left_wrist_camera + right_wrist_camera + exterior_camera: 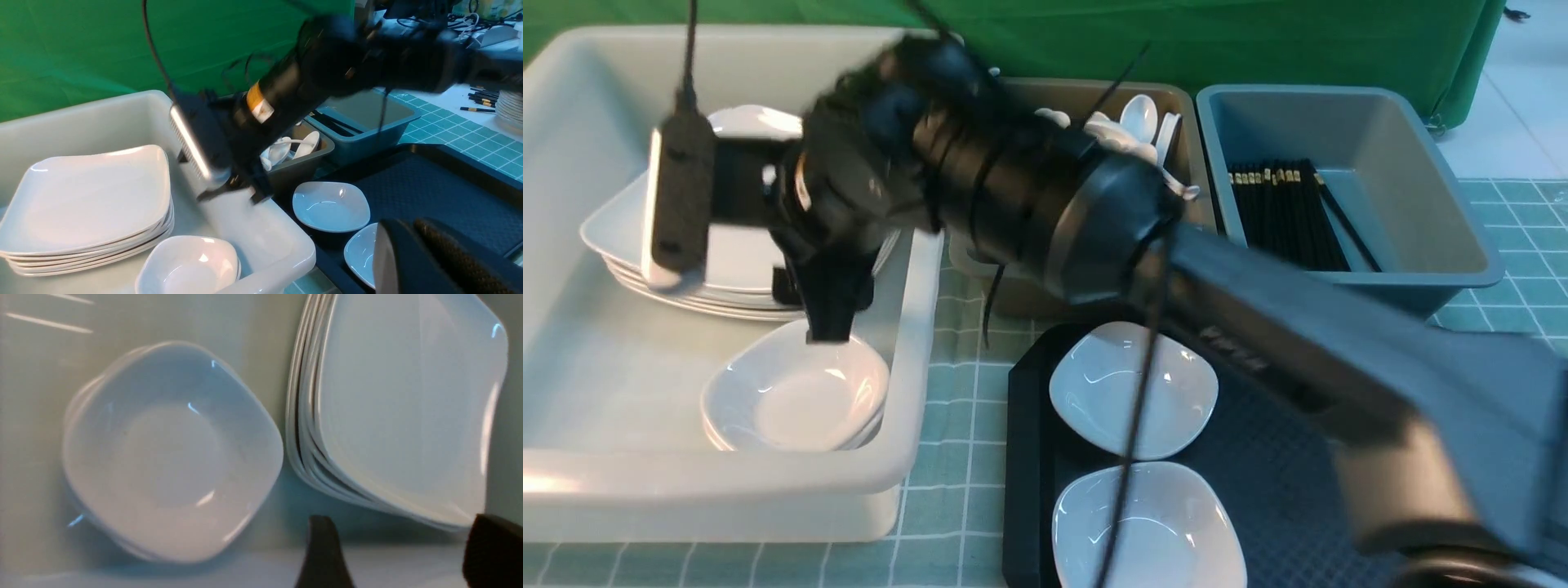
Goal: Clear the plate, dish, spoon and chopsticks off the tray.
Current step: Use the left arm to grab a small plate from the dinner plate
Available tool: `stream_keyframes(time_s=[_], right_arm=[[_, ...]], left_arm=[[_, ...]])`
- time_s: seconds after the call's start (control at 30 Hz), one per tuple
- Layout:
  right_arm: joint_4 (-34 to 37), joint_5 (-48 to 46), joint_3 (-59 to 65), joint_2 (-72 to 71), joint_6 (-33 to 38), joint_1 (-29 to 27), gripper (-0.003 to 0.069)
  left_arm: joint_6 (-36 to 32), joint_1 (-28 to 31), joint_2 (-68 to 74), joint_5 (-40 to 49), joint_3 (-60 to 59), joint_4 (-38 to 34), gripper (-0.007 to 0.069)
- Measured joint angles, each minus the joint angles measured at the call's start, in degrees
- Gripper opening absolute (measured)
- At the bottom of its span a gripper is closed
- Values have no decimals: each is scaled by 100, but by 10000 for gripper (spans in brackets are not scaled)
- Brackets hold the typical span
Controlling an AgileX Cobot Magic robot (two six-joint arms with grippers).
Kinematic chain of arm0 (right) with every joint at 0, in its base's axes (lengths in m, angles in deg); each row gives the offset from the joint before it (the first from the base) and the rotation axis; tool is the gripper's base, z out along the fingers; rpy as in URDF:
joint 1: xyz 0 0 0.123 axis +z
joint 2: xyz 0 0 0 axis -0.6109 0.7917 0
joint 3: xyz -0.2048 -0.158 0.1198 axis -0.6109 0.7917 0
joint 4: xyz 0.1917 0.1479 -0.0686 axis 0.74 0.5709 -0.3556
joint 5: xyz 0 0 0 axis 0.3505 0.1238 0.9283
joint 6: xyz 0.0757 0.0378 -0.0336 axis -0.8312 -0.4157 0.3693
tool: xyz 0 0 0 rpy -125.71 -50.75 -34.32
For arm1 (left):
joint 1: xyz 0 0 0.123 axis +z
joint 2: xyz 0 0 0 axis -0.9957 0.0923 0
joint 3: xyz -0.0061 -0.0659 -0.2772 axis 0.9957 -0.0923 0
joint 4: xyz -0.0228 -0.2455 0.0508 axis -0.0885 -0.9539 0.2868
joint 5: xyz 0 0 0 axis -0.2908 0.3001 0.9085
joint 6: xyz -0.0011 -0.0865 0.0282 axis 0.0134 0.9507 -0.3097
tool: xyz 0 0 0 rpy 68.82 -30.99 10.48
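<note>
Front view: a large white plastic bin [686, 482] at left holds stacked glossy white rounded-square plates [621, 233] and nested small white dishes [796, 396], with the right end effector [831, 331] over them. Two more dishes [1134, 388] sit on the black rectangular tray [1023, 474].
Left wrist view: the left end effector [408, 226] is closed and empty.
Right wrist view: the right end effector's fingers [322, 555] stand apart, holding nothing.

A big white bin [686, 502] is sitting on the left side of the counter. To its right, toward the back, a brownish-grey tub [1152, 86] is standing. A blue-grey tub [1421, 220] is sitting just to that one's right, their rims nearly touching. A pale green checked cloth [956, 425] is covering the counter beneath them. A green backdrop [1217, 41] is hanging behind everything.
</note>
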Motion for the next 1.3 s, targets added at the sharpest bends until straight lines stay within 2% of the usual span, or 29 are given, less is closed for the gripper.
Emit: stream_keyframes(time_s=[0.17, 0.27, 0.33, 0.43, 0.57, 0.7, 0.8, 0.83, 0.9, 1.0, 1.13, 1.27, 1.3], right_arm=[[-320, -1424, -42, -971, -1111, 25, 202], [-390, -1424, -17, -1483, -1933, -135, 66], [-398, -1424, 87, -1771, -2399, -264, 34], [-442, -1424, 780, -2523, -2994, -522, 19], [-475, -1424, 1953, -3534, -3453, -639, 19], [-458, -1424, 3986, -5203, -4040, -658, 19], [-458, -1424, 5276, -6165, -4542, -665, 20], [-458, -1424, 5361, -6226, -4576, -665, 20], [-438, -1408, 6445, -7077, -5034, -665, 20], [-437, -1381, 7227, -7740, -5405, -665, 20], [-432, -1335, 7932, -8656, -5652, -665, 20], [-432, -1280, 8123, -9148, -5695, -665, 20], [-432, -1258, 8143, -9280, -5695, -665, 20]], left_arm=[[-638, 0, 415, -24, -91, -553, 17], [-1161, 0, 891, -194, -244, -1186, 17], [-1478, -7, 1271, -260, -305, -1400, 17], [-1825, -244, 1835, -282, -333, -1402, 17], [-1888, -832, 2460, -330, -333, -1155, 17], [-1888, -1817, 3772, -665, -333, -675, 17], [-1983, -2568, 4997, -1290, -333, -474, 17], [-1996, -2618, 4997, -1336, -333, -458, 17], [-2171, -3260, 6047, -1877, -328, -152, 17], [-2270, -3660, 6837, -2155, -236, 226, 25], [-2798, -3864, 7738, -2358, -9, 537, 102], [-3188, -3884, 8233, -2416, 150, 638, 223], [-3243, -3889, 8430, -2484, 184, 798, 282]])
